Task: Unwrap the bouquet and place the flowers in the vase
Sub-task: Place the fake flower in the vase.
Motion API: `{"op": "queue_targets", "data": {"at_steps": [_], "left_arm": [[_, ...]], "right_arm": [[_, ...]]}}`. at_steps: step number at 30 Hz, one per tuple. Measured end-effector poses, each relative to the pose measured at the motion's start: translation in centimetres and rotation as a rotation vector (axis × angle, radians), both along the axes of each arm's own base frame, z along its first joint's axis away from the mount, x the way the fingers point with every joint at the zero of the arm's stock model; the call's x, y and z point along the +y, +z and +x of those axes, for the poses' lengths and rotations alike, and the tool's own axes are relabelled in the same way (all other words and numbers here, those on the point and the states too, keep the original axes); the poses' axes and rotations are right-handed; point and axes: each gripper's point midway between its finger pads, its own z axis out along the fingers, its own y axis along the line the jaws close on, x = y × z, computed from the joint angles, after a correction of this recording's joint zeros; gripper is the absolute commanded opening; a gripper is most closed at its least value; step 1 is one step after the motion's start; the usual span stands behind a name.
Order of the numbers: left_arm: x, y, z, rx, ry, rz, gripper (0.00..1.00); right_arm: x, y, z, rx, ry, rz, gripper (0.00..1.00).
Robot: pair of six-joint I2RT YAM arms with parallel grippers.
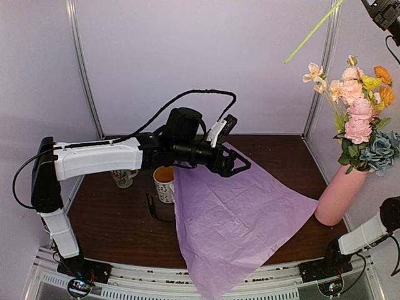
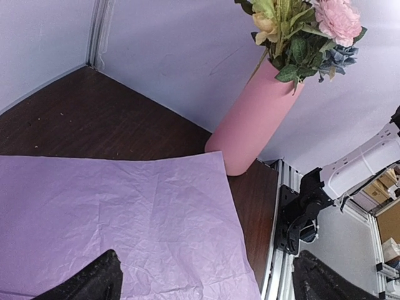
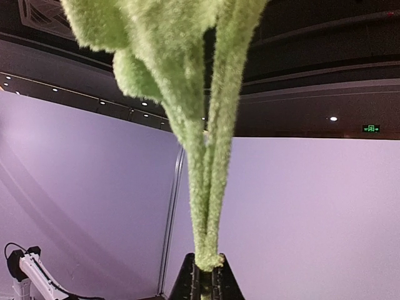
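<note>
We see the right pincer clenched on a green stem high above the vase, poised for insertion; the left pincer gapes over paper beside it.

The white-and-black left arm is stretching level from its base toward the right, and its black two-finger left gripper is holding its jaws spread wide. The white-and-black right arm is reaching steeply upward, with its dark right gripper sitting high in the top corner, pinching a fuzzy green stem.
</note>
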Motion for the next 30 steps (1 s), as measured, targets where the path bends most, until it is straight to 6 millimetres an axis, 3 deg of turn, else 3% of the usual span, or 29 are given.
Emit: {"op": "queue_targets", "data": {"at_steps": [5,8,13,18,22,26,30], "left_arm": [[-0.2,0.8,-0.2,-0.005,-0.011,-0.014,0.98],[-0.3,0.6,-0.2,-0.001,-0.02,-0.015,0.98],[-0.7,-0.6,-0.3,0.016,-0.034,0.002,0.98],[-0.8,-1.0,-0.4,0.024,-0.041,0.009,0.98],[-0.7,-1.4,-0.4,0.025,-0.042,0.011,0.98],[-0.5,-2.5,-0.7,0.041,-0.048,0.03,0.98],[-0.6,-2.4,-0.7,0.039,-0.053,0.024,0.98]], "right_arm": [[-2.3,1.1,-0.6,-0.038,-0.123,0.031,0.0],[-3.3,1.7,-2.0,-0.07,-0.212,0.049,0.0],[-5.3,3.1,-6.7,-0.131,-0.399,0.131,0.0],[-7.0,3.9,-13.0,-0.225,-0.587,0.212,0.0],[-9.0,3.6,-15.9,-0.27,-0.755,0.257,0.0],[-10.7,2.7,-16.5,-0.26,-0.893,0.262,0.0],[-12.0,1.2,-14.4,-0.191,-0.98,0.232,0.0]]}}
